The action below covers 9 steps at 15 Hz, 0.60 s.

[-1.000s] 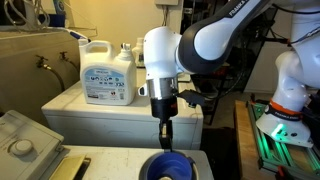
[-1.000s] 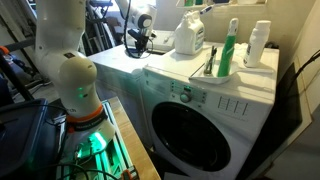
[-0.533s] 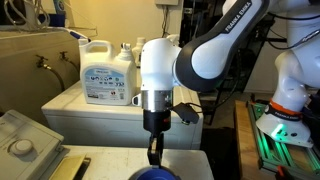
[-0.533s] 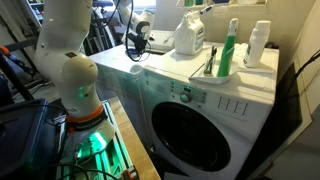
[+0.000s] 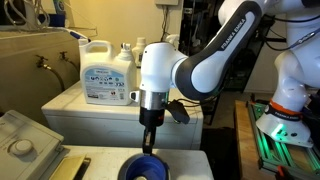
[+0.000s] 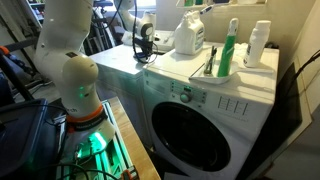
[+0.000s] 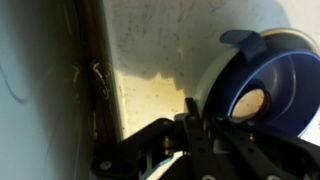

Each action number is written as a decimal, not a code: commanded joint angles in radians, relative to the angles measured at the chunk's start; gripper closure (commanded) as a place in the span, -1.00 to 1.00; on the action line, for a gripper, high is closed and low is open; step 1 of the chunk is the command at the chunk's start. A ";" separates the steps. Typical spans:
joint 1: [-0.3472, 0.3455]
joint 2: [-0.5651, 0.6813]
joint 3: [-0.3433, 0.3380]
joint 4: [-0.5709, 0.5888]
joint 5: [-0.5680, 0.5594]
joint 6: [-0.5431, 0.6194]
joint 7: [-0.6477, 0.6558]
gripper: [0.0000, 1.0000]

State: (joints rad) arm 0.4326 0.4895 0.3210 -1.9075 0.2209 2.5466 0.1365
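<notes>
Held fingers [image 7: 192, 115] clenched on the rim of a blue cup [image 7: 268, 90] at the right of frame, above a beige tabletop [image 7: 160, 45].

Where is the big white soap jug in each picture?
In an exterior view: the jug stands left of middle, on the washing machine.
In an exterior view: the jug is top middle, left of the green bottle.
Wrist view: not in it.
Shared landmark: the gripper at the blue bowl shows in all three.

2 exterior views share the washer [image 6: 200, 90]; wrist looks down.
</notes>
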 commanded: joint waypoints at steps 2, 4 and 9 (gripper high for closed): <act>0.008 -0.032 -0.017 -0.035 -0.058 -0.007 0.028 0.36; -0.003 -0.044 -0.002 -0.043 -0.041 -0.012 0.019 0.24; -0.012 -0.203 -0.035 -0.127 -0.065 -0.025 0.079 -0.50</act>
State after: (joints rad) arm 0.4323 0.4351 0.3091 -1.9292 0.1830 2.5461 0.1545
